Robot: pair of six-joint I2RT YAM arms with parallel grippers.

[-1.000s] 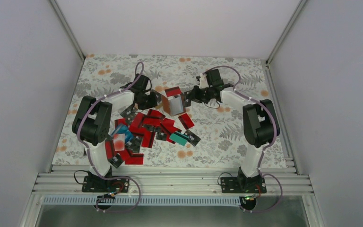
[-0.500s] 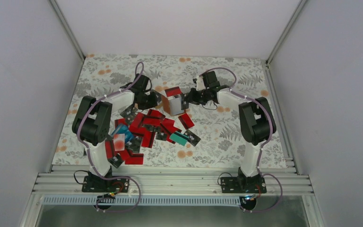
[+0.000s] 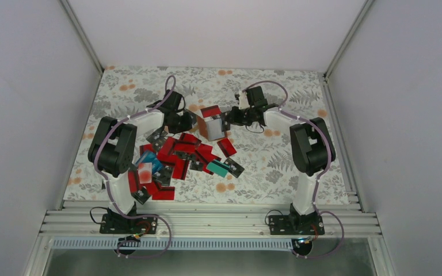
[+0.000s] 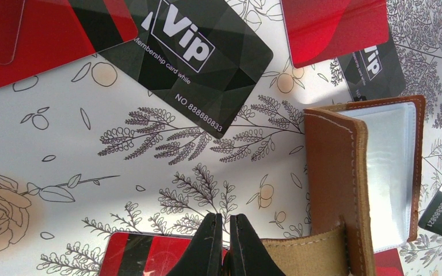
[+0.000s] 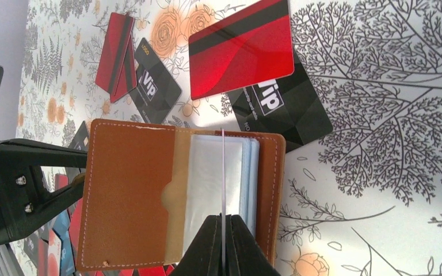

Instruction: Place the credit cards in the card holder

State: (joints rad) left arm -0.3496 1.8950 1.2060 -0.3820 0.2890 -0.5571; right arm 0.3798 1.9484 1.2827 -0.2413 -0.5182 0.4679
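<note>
The brown card holder [image 3: 212, 127] lies open at the table's middle back. My left gripper [image 4: 224, 230] is shut on the tan flap of its left cover [image 4: 305, 253]. My right gripper [image 5: 223, 221] is shut on a thin black card [image 5: 223, 172], seen edge-on. In the right wrist view the left fingers [image 5: 34, 155] reach the holder's [image 5: 129, 195] brown cover. Red and black credit cards [image 3: 175, 155] are piled in front of the holder. A black Vip card [image 4: 195, 57] lies beside it.
A red card [image 5: 242, 49] overlaps a black Vip card [image 5: 282, 109] just behind the holder. A teal card [image 3: 218, 168] sits at the pile's right edge. White walls close in the floral cloth [image 3: 276, 161]. An aluminium rail [image 3: 207, 221] runs along the near edge.
The right arm has shifted slightly left and its gripper has edged inward over the holder. The left arm and the pile of cards have stayed in place.
</note>
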